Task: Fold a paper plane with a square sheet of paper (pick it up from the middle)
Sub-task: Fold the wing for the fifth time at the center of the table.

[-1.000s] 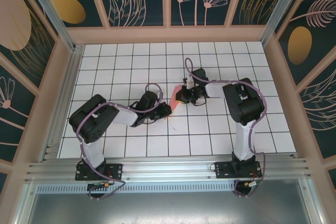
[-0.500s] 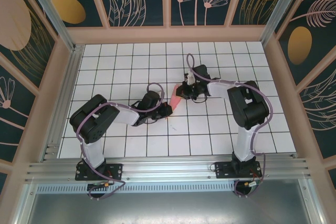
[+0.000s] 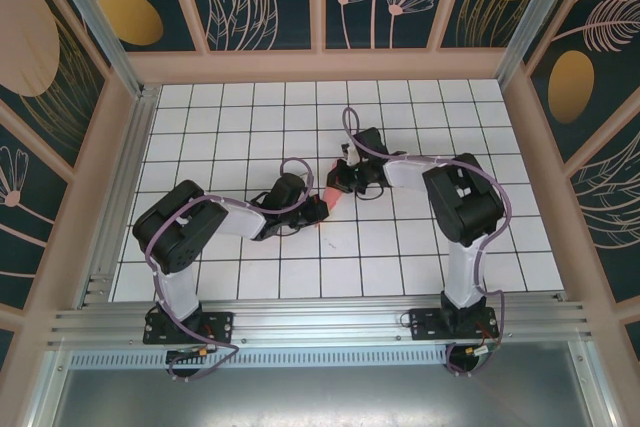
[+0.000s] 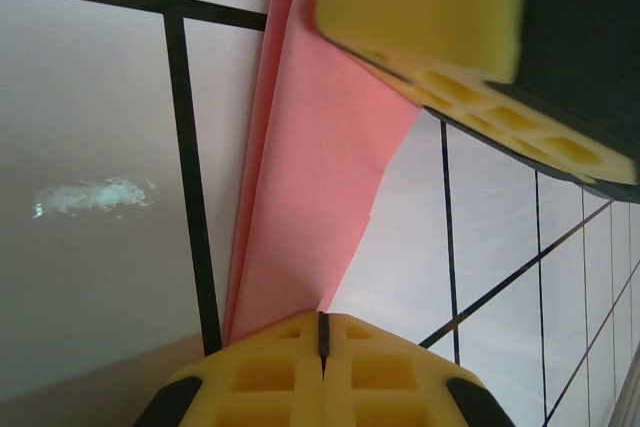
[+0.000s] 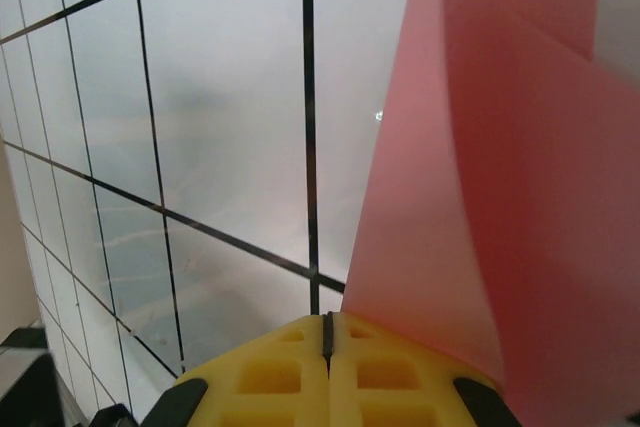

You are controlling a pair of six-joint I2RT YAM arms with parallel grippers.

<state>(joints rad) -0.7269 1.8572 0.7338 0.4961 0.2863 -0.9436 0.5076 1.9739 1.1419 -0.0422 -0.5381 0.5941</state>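
From above, the paper [image 3: 331, 194] is a pink sliver mid-desk [image 3: 220, 117], between the arms' tips. The left wrist view shows its folded layers running into the left jaws, clenched on its near end, with the right's yellow pad [image 4: 430, 7] at the far end. The right wrist view shows the right jaws clamped on a curling fold.

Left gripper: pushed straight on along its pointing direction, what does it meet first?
Left gripper is shut on the paper, which runs ahead. Beyond it, the right gripper comes first: its yellow finger crosses the line. Depth unclear, but likely close.
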